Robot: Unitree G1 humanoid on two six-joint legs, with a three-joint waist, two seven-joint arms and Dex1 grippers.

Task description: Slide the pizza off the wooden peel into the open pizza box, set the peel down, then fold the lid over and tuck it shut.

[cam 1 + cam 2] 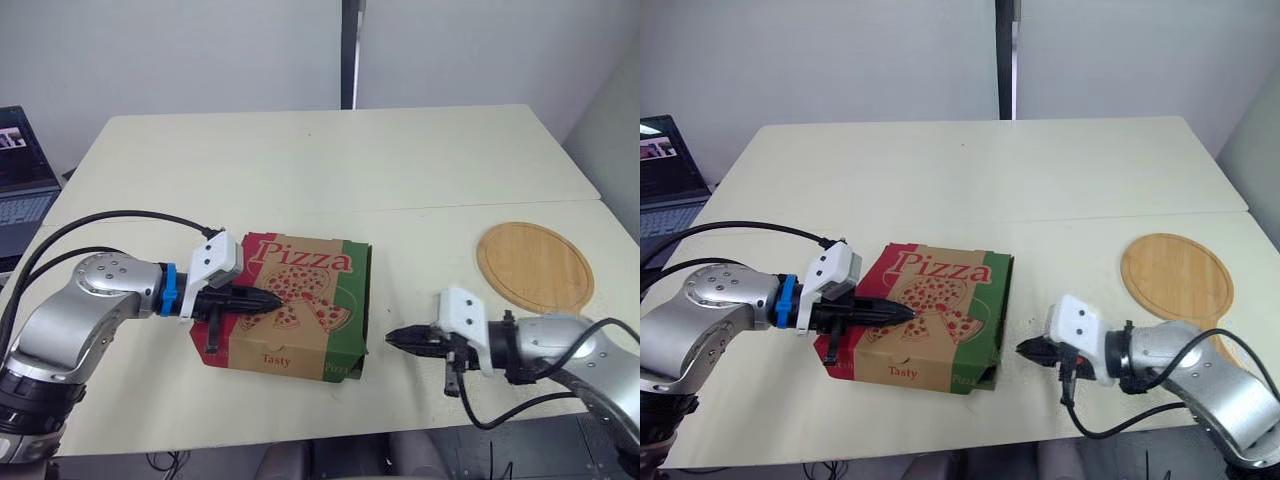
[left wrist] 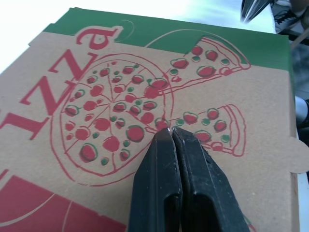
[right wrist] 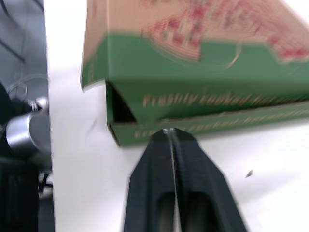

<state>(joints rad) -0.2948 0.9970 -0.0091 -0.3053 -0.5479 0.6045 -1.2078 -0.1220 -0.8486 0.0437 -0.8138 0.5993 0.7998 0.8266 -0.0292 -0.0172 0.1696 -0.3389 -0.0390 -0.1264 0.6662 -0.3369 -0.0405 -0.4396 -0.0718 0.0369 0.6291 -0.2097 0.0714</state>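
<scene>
I see the pizza box near the front edge of the tabletop, lid down, brown with red "Pizza" lettering and a green right side. At its near right corner a dark gap shows. My left gripper, fingers pressed together, rests its tips on the lid. My right gripper, also closed, sits just beside the green side. The wooden peel lies flat well to the right.
</scene>
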